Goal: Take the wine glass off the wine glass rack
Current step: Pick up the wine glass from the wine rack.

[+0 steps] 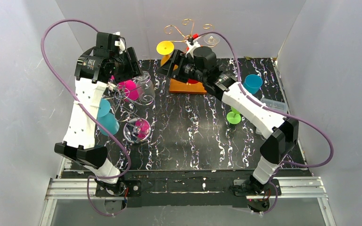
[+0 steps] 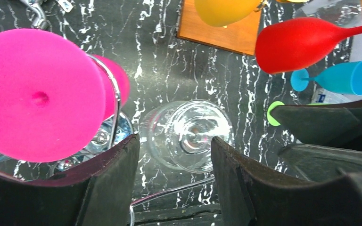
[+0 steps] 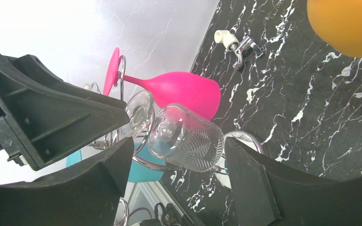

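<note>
While the clear wine glass (image 3: 188, 141) hangs upside down by its foot in a chrome rack (image 2: 118, 92) on the left of the table (image 1: 193, 136), beside a pink glass (image 3: 179, 92), the left gripper (image 2: 174, 141) hovers close, fingers apart, not gripping it. The right gripper (image 3: 178, 143) is wide and empty.

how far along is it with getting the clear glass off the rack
Nothing looks done yet: the clear wine glass hangs on the silver rack. In hand: the left end effector is open, the glass framed between its jaws. Left: close on it and lift it free.
</note>
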{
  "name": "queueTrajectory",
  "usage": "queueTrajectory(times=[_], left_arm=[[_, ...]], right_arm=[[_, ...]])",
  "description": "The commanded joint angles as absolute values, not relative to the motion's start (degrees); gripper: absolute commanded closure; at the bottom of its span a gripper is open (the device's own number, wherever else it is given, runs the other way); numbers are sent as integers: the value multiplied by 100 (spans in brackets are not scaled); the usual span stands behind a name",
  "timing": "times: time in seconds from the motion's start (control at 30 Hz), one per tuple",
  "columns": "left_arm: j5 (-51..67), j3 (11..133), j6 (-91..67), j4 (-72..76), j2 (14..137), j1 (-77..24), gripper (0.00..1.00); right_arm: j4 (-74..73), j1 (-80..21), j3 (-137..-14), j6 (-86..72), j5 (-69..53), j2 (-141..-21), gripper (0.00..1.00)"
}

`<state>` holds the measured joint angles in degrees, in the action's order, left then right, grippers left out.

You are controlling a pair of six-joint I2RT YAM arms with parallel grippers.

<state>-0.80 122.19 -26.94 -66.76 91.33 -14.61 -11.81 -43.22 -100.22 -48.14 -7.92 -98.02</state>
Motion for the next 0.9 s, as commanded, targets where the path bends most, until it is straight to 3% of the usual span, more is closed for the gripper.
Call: queueTrajectory(times=[0.0,0.1,0.27,0.67,0.87], left_arm=[[358,12118,-2844,-6518,8835,-1414,45],[421,12072,-2881,-6483,8820,-1414,45],[447,12058,-2892,-6446,8814,-1415,45],[509,11956,-2869,-6382,8763,-1415,45],[553,11923,-2810,-6376,8758,-1415,44]], right_arm=[[-504,-4368,-9732,-5067,-842,-9722,17],[-343,-4376,-9446,-5257,-855,-9660,10],[-55,-4385,-8533,-5768,-476,-9214,12],[2707,-4403,-6718,-7557,-791,-9128,3],[2461,-4437,-6631,-7791,-419,-9098,2]])
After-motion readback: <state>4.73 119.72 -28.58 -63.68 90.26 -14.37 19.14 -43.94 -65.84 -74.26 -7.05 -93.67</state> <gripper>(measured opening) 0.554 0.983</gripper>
